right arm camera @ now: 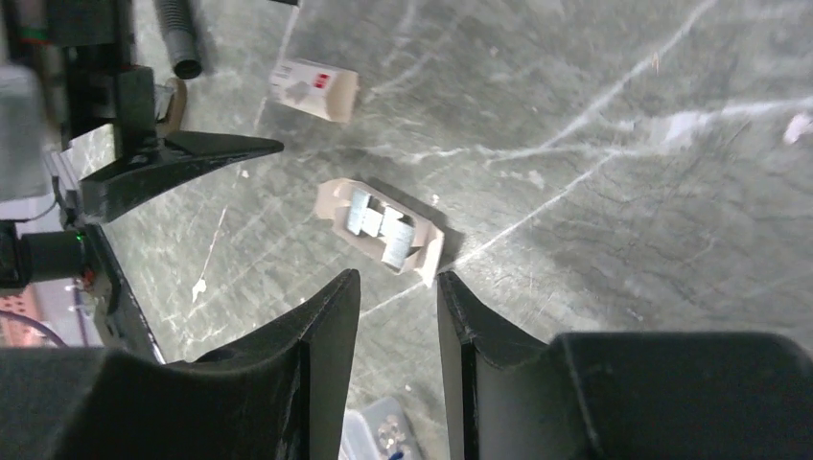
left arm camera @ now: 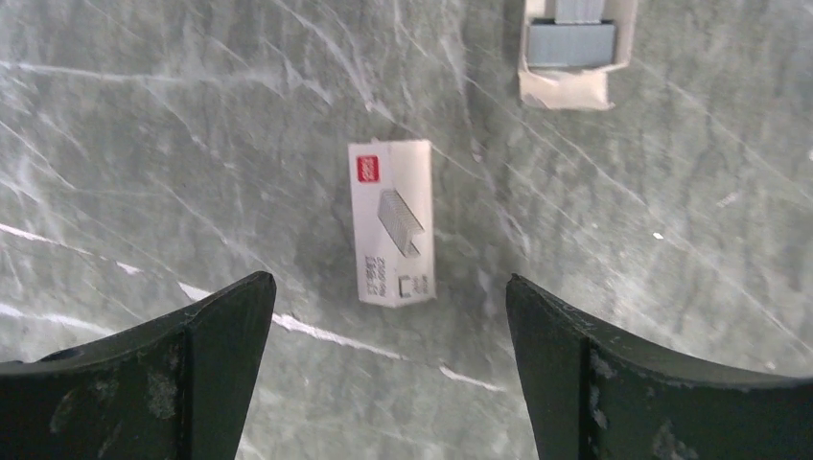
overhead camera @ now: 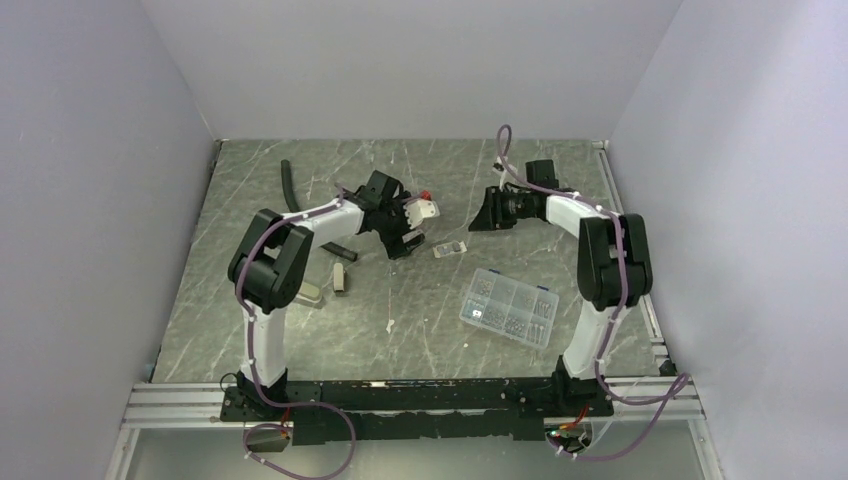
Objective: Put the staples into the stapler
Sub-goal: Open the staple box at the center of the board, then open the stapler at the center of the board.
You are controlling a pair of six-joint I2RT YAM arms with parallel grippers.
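The staples [right arm camera: 383, 228] are grey strips in an open cardboard tray [overhead camera: 450, 248] on the marble table. The tray lies just past the tips of my right gripper [right arm camera: 398, 278], whose jaws stand a narrow gap apart with nothing between them. The tray's white sleeve with a red label [left arm camera: 391, 222] lies flat beneath my left gripper [left arm camera: 385, 283], which hangs wide open above it and holds nothing. The tray [left arm camera: 571, 46] shows at the top edge of the left wrist view. The small olive-grey stapler [overhead camera: 340, 278] sits by the left arm's elbow, away from both grippers.
A clear compartment box of metal bits [overhead camera: 508, 307] stands near the right arm's base. A black tube [overhead camera: 290, 185] lies at the back left and its other end shows [overhead camera: 338, 250] beside the left arm. Another pale piece [overhead camera: 312, 293] rests next to the stapler.
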